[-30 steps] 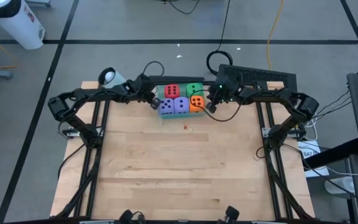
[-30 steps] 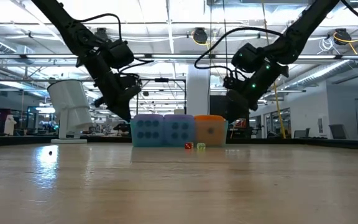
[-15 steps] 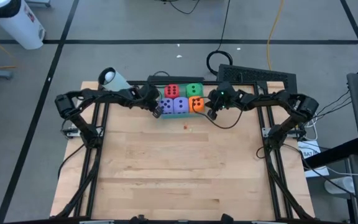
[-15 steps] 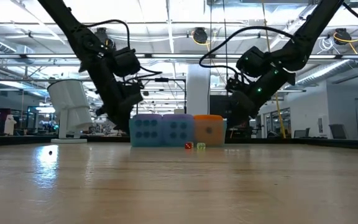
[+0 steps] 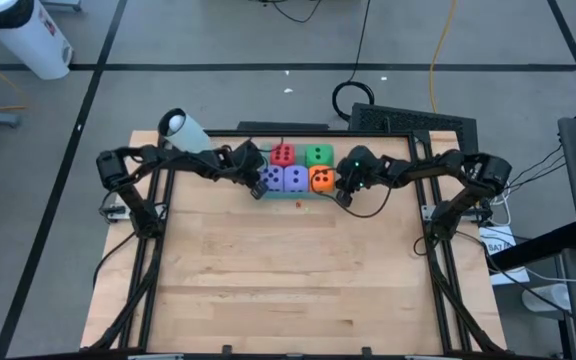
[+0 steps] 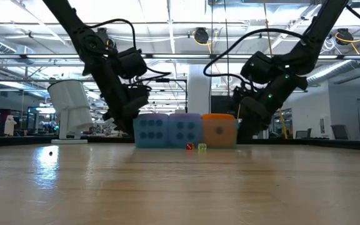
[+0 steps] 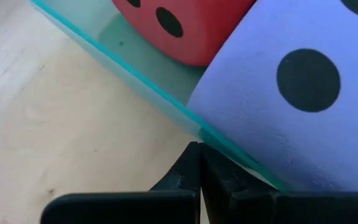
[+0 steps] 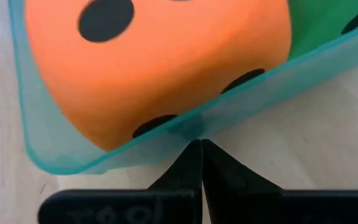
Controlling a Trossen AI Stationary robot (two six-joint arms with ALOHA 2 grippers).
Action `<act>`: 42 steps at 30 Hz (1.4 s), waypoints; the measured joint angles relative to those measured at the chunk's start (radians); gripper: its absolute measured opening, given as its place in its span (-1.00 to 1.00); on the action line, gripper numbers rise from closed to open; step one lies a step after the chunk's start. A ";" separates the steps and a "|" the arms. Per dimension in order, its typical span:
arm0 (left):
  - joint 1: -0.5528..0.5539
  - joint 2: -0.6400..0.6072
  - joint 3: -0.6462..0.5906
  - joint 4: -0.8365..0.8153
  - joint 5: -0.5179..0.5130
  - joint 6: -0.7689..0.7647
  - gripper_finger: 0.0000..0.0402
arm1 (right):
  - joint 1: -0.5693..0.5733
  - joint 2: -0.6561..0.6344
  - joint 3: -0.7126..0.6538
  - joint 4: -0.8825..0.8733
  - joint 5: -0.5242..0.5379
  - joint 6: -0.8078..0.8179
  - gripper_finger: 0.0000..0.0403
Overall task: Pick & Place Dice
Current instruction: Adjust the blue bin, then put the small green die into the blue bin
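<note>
A teal tray point(image 7: 128, 76) holds the five dice. The red die point(image 5: 282, 155) and green die point(image 5: 318, 155) sit in the far row. Two purple-blue dice point(image 5: 282, 180) and the orange die point(image 5: 320, 180) sit in the near row. The tray stands on the wooden table near its far edge. My left gripper point(image 5: 257, 187) is shut at the tray's left end, and my right gripper point(image 5: 340, 189) is shut at its right end. In the low view the left gripper point(image 6: 130, 128) and right gripper point(image 6: 240, 131) flank the row of dice. My left gripper has its shut fingertips point(image 7: 191, 155) against the tray's left wall point(image 7: 185, 121), beside a purple-blue die, slanting down from the table's left. The tray stands flat on the table. My right gripper has its shut fingertips point(image 8: 194, 152) against the outside of the tray's right wall point(image 8: 191, 127), beside the orange die, slanting down from the table's right.
Two tiny dice point(image 6: 195, 147) lie on the wood just in front of the tray. A white cylinder-shaped device point(image 5: 176, 124) stands at the far left corner and a black slab point(image 5: 413, 122) lies at the far right. Bare wood point(image 5: 288, 270) stretches toward the near edge.
Both grippers have come down to the tray's ends and moved toward the near edge. The tray with all its dice has slid a little toward the near edge, staying flat on the table.
</note>
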 joint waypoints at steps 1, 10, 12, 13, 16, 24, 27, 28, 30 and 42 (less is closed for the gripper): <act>-0.008 0.000 0.000 0.001 -0.012 0.000 -0.99 | 0.005 0.000 -0.003 0.000 0.006 0.005 -1.00; -0.021 0.000 0.000 -0.007 -0.053 -0.032 -0.97 | 0.024 0.001 -0.005 -0.001 0.047 0.056 -1.00; -0.023 -0.004 0.001 -0.023 -0.058 -0.039 -0.94 | 0.026 0.001 -0.004 -0.007 0.047 0.081 -1.00; -0.025 -0.006 0.001 -0.032 -0.067 -0.031 -0.93 | 0.027 0.001 -0.004 -0.010 0.047 0.093 -1.00; -0.038 -0.008 0.002 -0.048 -0.123 0.005 -0.94 | 0.028 0.001 -0.003 -0.015 0.045 0.108 -1.00; -0.098 -0.020 0.002 -0.029 -0.243 0.106 -0.94 | 0.030 0.001 -0.002 -0.038 0.053 0.116 -1.00; -0.109 -0.054 0.003 -0.070 -0.273 0.136 -0.91 | 0.030 -0.010 -0.002 -0.085 0.077 0.112 -1.00; -0.109 -0.072 0.001 -0.098 -0.273 0.144 -0.91 | 0.030 -0.022 -0.002 -0.109 0.078 0.110 -1.00; -0.110 -0.126 0.000 -0.140 -0.273 0.164 -0.91 | 0.031 -0.053 -0.002 -0.139 0.083 0.106 -1.00; 0.038 -0.696 -0.406 0.272 0.263 0.263 -0.91 | 0.189 -0.442 -0.202 0.127 0.206 0.034 -1.00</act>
